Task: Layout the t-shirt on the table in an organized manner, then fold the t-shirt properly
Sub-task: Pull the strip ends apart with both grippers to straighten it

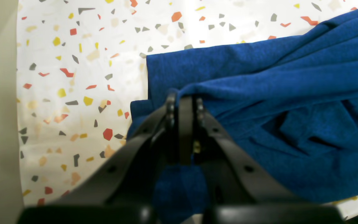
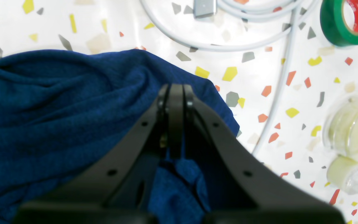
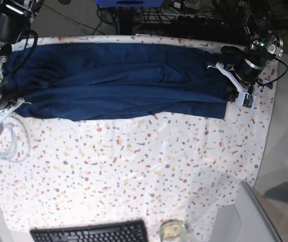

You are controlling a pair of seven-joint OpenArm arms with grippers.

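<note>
T-shirt (image 3: pixel 118 80) stretched across table (image 3: pixel 133 161), left gripper (image 1: pixel 183 102) and right gripper (image 2: pixel 176 93) — jaws pinching opposite ends

Legible text occurs in one place only: the red inner core label of the green tape roll (image 2: pixel 345 21), in the right wrist view, bears white lettering that reads roughly "ERKO", partly cut off and uncertain. No other writing, number or sign is readable.

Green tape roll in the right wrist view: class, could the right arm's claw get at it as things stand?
Probably not yet: the right claw is shut on the t-shirt; the green tape roll lies unobstructed beyond it.
</note>
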